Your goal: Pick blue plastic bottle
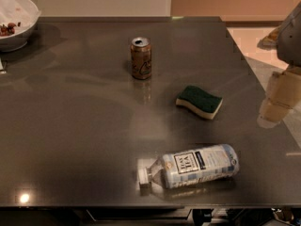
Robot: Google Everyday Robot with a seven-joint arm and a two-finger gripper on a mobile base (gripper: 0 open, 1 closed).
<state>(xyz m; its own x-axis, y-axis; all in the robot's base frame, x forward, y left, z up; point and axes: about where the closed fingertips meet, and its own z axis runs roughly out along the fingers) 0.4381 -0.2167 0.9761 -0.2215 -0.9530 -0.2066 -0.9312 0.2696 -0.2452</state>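
The blue plastic bottle (193,166) lies on its side near the front edge of the dark table (70,126). It is clear, with a pale blue-and-white label and a dark-framed "TEA" box, and its white cap points left. My gripper (275,102) is a pale shape hanging at the right edge of the table, up and to the right of the bottle and well apart from it. It holds nothing that I can see.
A brown drink can (141,58) stands upright at the middle back. A green-and-yellow sponge (199,101) lies between the can and the bottle. A white bowl (16,22) sits at the far left corner. The table's right edge runs under the gripper.
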